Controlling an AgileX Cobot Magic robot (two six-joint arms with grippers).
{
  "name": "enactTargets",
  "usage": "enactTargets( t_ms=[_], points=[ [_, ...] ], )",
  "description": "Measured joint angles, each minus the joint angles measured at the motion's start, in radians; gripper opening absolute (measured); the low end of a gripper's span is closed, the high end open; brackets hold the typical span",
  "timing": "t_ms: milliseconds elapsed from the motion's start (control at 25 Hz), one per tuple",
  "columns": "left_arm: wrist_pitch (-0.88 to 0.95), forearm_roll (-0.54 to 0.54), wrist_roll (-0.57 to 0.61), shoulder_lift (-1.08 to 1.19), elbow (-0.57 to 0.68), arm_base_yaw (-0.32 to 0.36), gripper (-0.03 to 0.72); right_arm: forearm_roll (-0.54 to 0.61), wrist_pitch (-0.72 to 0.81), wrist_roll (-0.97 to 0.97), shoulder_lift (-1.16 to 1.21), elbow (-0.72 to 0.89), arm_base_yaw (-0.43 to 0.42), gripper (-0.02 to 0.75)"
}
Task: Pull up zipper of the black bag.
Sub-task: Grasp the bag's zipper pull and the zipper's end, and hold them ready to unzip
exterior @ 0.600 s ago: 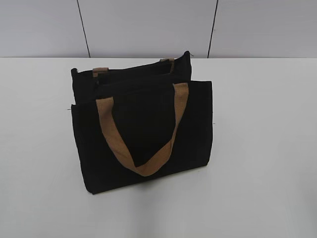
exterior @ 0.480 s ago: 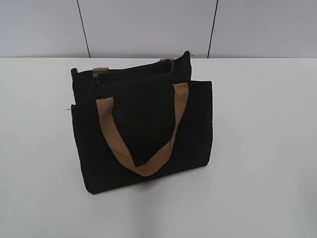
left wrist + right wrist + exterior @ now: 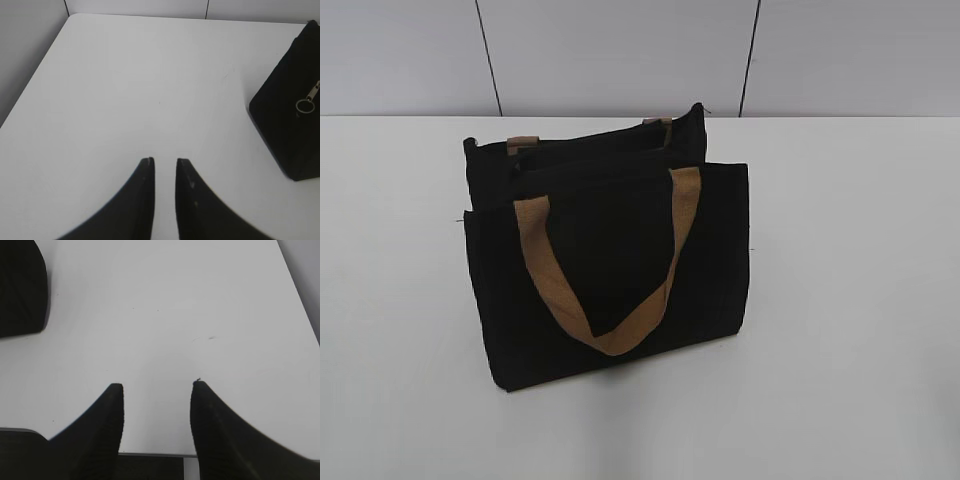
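Note:
The black bag (image 3: pixel 610 270) stands upright mid-table, its tan front handle (image 3: pixel 610 335) hanging down the front panel. The zipper (image 3: pixel 585 160) runs along the top edge as a thin dark line. In the left wrist view the bag's end (image 3: pixel 282 130) is at the right, with a silver zipper pull and ring (image 3: pixel 305 103) on it. My left gripper (image 3: pixel 164 161) hovers over bare table left of the bag, jaws a narrow gap apart and empty. My right gripper (image 3: pixel 157 385) is partly open and empty; a corner of the bag (image 3: pixel 20 290) is at its upper left. Neither gripper shows in the exterior view.
The white table (image 3: pixel 850 300) spreads around the bag on all sides. A grey panelled wall (image 3: pixel 620 50) stands behind it. The table's left edge (image 3: pixel 30 85) shows in the left wrist view, and its near edge (image 3: pixel 150 455) runs under the right gripper.

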Motion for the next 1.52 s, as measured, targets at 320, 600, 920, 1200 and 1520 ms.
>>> enactTargets(
  t_ms=[320, 600, 920, 1200, 1520],
  points=[
    [0.0, 0.0, 0.0, 0.0, 0.0, 0.0, 0.116, 0.0, 0.0, 0.0, 0.0, 0.0, 0.0, 0.34],
    [0.0, 0.0, 0.0, 0.0, 0.0, 0.0, 0.117, 0.0, 0.0, 0.0, 0.0, 0.0, 0.0, 0.34],
    [0.0, 0.0, 0.0, 0.0, 0.0, 0.0, 0.132, 0.001, 0.0, 0.0, 0.0, 0.0, 0.0, 0.34],
    [0.0, 0.0, 0.0, 0.038, 0.0, 0.0, 0.319, 0.001, 0.0, 0.0, 0.0, 0.0, 0.0, 0.34],
    [0.0, 0.015, 0.019, 0.1, 0.0, 0.0, 0.505, 0.001, 0.0, 0.0, 0.0, 0.0, 0.0, 0.34]
  ],
)
